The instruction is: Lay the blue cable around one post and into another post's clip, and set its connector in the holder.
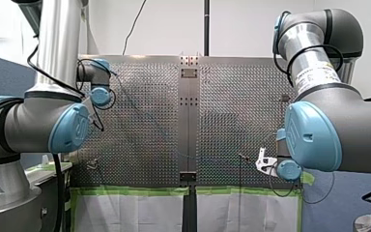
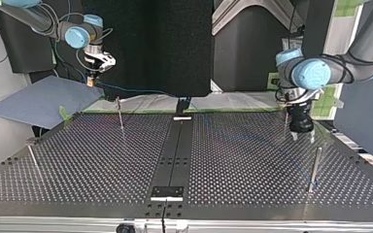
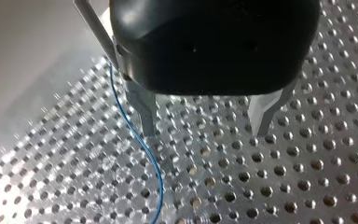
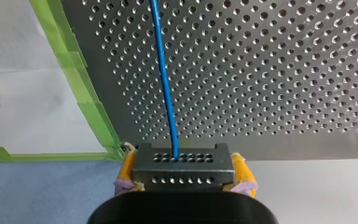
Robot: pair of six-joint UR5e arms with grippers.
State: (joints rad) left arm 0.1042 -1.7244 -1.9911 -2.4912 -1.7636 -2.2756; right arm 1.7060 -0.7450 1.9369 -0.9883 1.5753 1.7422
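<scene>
My right gripper [image 4: 183, 173] is clamped on the dark connector [image 4: 182, 163]. The blue cable [image 4: 164, 79] runs straight ahead of it over the perforated table [image 4: 284, 70]. My left gripper [image 3: 204, 125] stands spread and empty, with the cable just beside one finger, outside the gap.

Lit evenly from overhead in the front view, with a pale sheen over the perforated table [image 1: 145, 121]. Dimmer in the top view: deep black behind my right gripper [image 2: 92, 81], long soft reflections on the table under and ahead of my left gripper [image 2: 302, 137]. In the left wrist view, sparkles with white glare on the hole rims beside one of the fingers [image 3: 144, 112], with a dull highlight on the black housing [image 3: 214, 42] above them. In the right wrist view, bright and flat ahead of the pads [image 4: 127, 170], the connector [image 4: 182, 168] showing dark holes against its lit face.
</scene>
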